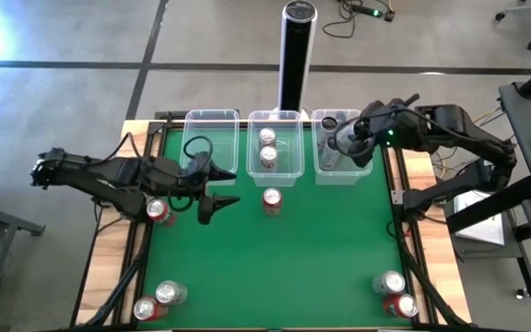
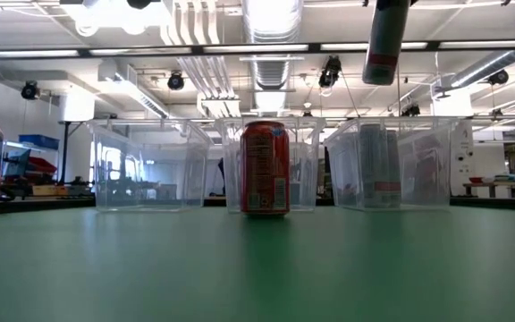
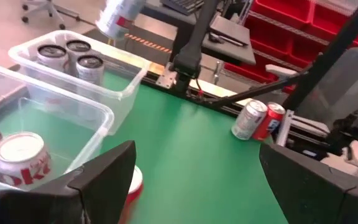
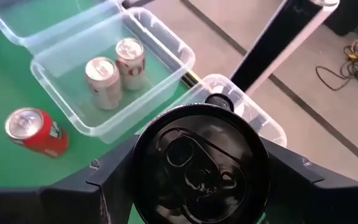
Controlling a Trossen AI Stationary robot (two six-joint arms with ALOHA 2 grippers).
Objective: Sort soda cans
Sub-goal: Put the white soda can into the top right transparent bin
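High view: the right pincer (image 1: 347,138) is hovering over the right tub (image 1: 319,171) at the far edge of the green worktop (image 1: 275,267), gripping a can; the left pincer (image 1: 221,187) is spreading wide just left of the red can (image 1: 272,200) standing before the middle tub (image 1: 299,166). Loose cans are waiting by the left arm (image 1: 159,211), in the near-left corner (image 1: 158,301) and the near-right corner (image 1: 395,294). The left tub (image 1: 188,148) is looking empty.

Low view: the held can (image 2: 385,40) is hanging tilted, well above the right tub.

Left wrist view: the left arm is reaching high above the worktop, fingers (image 3: 104,177) standing far apart with nothing between them; three cans are sitting in the right tub.

Right wrist view: the right arm is pointing steeply down, fingers clamping a dark-topped can (image 4: 197,165) that is filling the view.

Risk: released this high and tilted, the can is likely bouncing off the cans below or the rim and rolling away.

Risk: the spread left fingers could nudge the red can over if lowered.
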